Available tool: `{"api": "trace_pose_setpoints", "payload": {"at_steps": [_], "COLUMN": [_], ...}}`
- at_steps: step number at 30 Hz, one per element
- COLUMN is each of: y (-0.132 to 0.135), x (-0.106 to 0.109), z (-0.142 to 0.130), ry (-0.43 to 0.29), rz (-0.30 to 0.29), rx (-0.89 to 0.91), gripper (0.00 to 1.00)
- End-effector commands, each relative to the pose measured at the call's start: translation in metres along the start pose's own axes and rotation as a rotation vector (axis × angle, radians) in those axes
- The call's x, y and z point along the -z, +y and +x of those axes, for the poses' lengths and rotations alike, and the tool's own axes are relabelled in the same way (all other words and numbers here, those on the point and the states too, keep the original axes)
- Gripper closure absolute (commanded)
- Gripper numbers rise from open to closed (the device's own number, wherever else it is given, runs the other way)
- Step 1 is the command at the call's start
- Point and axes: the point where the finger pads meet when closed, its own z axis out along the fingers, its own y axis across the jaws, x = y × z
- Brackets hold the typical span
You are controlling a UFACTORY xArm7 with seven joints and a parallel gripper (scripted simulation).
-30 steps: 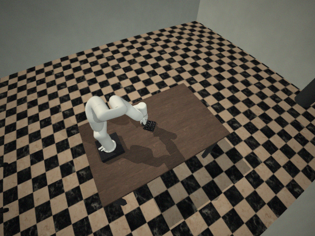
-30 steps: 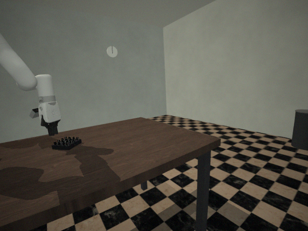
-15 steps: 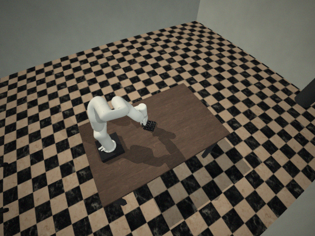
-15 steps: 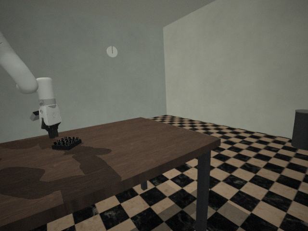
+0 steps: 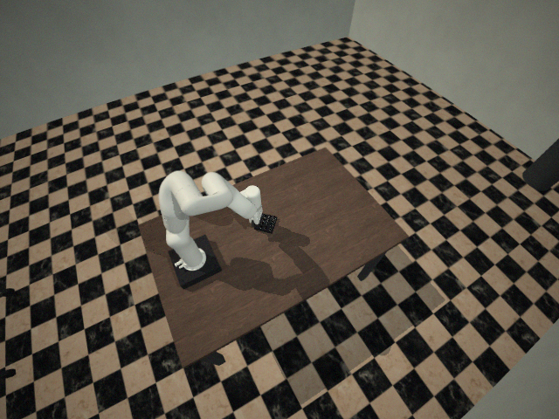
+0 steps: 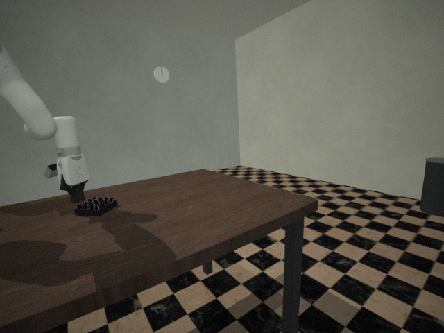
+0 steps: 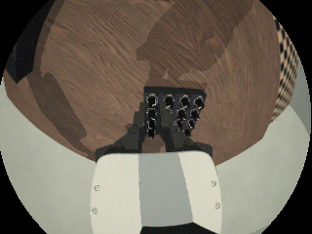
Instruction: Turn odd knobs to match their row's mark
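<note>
The black knob box (image 5: 266,230) (image 6: 87,213) (image 7: 175,91) stands on the table, its knobs in a grid with pale ring marks. My gripper (image 5: 256,222) (image 6: 77,201) (image 7: 152,109) points down at the box, its fingers a small gap apart. In the wrist view the fingers stand on either side of the left column of knobs, and no knob is plainly held. The right finger hides much of the second column. In the exterior view the fingertips are at the box's far left end, near knob height. Names, socket and white lines are too small to read.
The wooden table (image 5: 342,202) (image 6: 215,200) carries the box and the arm's black base plate (image 5: 198,275). Arm shadows fall across the table beside the box. A dark cylinder (image 5: 543,171) (image 6: 433,186) stands away from the table on the checkered floor.
</note>
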Motion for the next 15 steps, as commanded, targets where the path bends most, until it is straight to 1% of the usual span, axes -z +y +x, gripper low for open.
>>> {"api": "trace_pose_setpoints", "payload": {"at_steps": [1,15], "y": [0.0011,0.0010], "x": [-0.0016,-0.0049], "z": [-0.0011,-0.0010], "ry": [-0.003,-0.003], "rz": [-0.002,-0.002], "rx": [0.000,0.000], "gripper": [0.81,0.81]}}
